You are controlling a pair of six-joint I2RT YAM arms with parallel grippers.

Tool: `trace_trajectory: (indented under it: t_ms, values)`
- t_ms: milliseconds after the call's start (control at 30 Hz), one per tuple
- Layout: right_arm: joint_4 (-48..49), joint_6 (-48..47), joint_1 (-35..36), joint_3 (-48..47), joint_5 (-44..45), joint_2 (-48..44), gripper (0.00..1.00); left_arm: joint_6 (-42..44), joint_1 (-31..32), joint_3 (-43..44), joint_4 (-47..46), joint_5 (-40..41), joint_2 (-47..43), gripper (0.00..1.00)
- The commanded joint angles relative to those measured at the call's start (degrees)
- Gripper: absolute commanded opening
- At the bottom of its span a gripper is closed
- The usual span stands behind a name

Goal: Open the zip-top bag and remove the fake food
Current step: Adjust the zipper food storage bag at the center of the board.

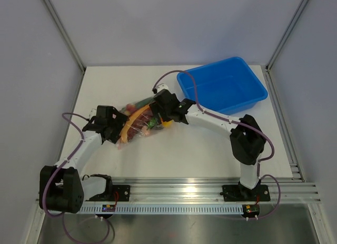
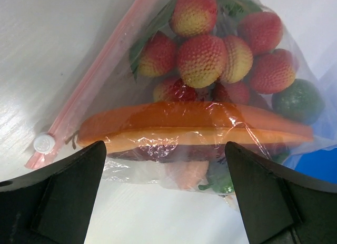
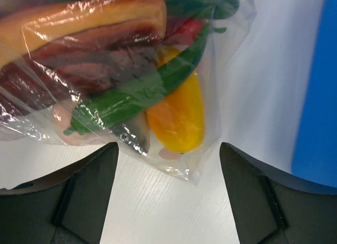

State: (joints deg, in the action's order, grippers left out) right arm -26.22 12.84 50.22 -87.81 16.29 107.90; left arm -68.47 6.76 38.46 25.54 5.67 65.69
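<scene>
The clear zip-top bag point(image 1: 138, 124) lies mid-table between my two grippers, stuffed with fake food. In the left wrist view its pink zip strip point(image 2: 89, 81) runs diagonally down to a white slider point(image 2: 43, 143). Bumpy red-yellow fruits point(image 2: 202, 60) and a long hot dog show through the plastic. My left gripper point(image 2: 166, 202) stands open, with the bag's near edge just ahead of its fingers. The right wrist view shows a yellow fruit point(image 3: 179, 118), a green cucumber point(image 3: 139, 89) and the bag's corner point(image 3: 195, 173). My right gripper point(image 3: 168, 202) is open just short of that corner and holds nothing.
A blue rectangular bin point(image 1: 224, 86) stands at the back right of the white table point(image 1: 189, 154); its blue wall point(image 3: 321, 97) shows at the right edge of the right wrist view. An aluminium rail point(image 1: 210, 194) runs along the near edge.
</scene>
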Motion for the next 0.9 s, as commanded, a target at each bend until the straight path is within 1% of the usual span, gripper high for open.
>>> trace_trajectory:
  t_ms: [0, 133, 167, 233, 267, 333, 367, 400, 433, 467, 533, 567, 600, 700, 767, 800, 867]
  values:
    - [-4.37, 0.17, 1.81, -3.15, -1.52, 2.31, 0.85, 2.37, -0.96, 2.59, 0.56, -3.39, 0.93, 0.99]
    - [-5.60, 0.34, 2.69, -4.12, -2.93, 3.81, 0.86, 1.59, -1.32, 2.15, 2.31, -0.85, -1.35, 0.99]
    - [-5.86, 0.52, 2.87, -4.21, -3.02, 3.90, 0.86, 0.89, -1.32, 2.24, 3.80, 2.64, -3.01, 0.99]
    - [-6.39, 0.69, 3.04, -4.39, -2.50, 4.60, 0.86, -0.17, -1.40, 2.59, 7.57, 6.44, -5.03, 0.99]
    - [-6.74, 0.87, 2.96, -4.47, -2.32, 4.95, 0.85, -0.96, -1.40, 2.41, 8.12, 9.07, -7.74, 0.99]
    - [-7.00, 1.31, 2.96, -4.82, 0.39, 5.74, 0.76, -2.19, -1.40, 0.49, 7.34, 10.49, -10.31, 0.99]
    - [-7.09, 1.40, 2.96, -5.26, 1.27, 6.01, 0.64, -2.72, -1.40, -0.48, 6.72, 11.11, -12.41, 0.99]
    - [-7.27, 1.40, 3.04, -5.53, 2.94, 6.88, 0.59, -3.25, -1.49, -1.53, 5.85, 11.29, -13.47, 0.99]
    - [-7.44, 1.40, 2.96, -5.70, 3.91, 7.24, 0.51, -4.38, -1.58, -3.28, 4.62, 11.47, -14.18, 0.99]
    - [-7.27, 1.57, 2.96, -5.97, 4.88, 7.59, 0.38, -4.83, -1.67, -3.82, 4.26, 11.81, -14.71, 0.99]
    - [-7.01, 1.57, 2.87, -6.76, 7.60, 8.47, 0.21, -5.18, -1.93, -4.44, 3.90, 11.99, -15.59, 0.99]
    - [-7.01, 1.40, 2.87, -7.54, 8.74, 8.82, 0.07, -5.19, -2.19, -4.36, 3.99, 12.34, -15.77, 0.99]
    - [-6.83, 1.22, 2.87, -8.07, 10.76, 9.34, 0.00, -5.19, -2.19, -4.27, 4.17, 12.61, -15.94, 0.99]
    - [-5.61, -0.35, 2.43, -9.92, 16.56, 10.58, 0.00, -4.83, -2.28, -4.35, 3.82, 12.87, -16.47, 0.99]
    - [-1.14, -4.83, 2.43, -9.66, 20.85, 10.84, 0.00, -2.65, -2.28, -5.05, 1.90, 12.00, -17.00, 0.99]
    - [3.32, -7.89, 2.34, -9.31, 22.62, 10.84, 0.00, -0.64, -2.28, -5.23, -0.47, 11.47, -17.78, 0.99]
    - [7.57, -9.67, 1.73, -8.26, 27.97, 11.37, 0.00, 0.26, -2.28, -5.76, -1.72, 11.03, -18.66, 0.99]
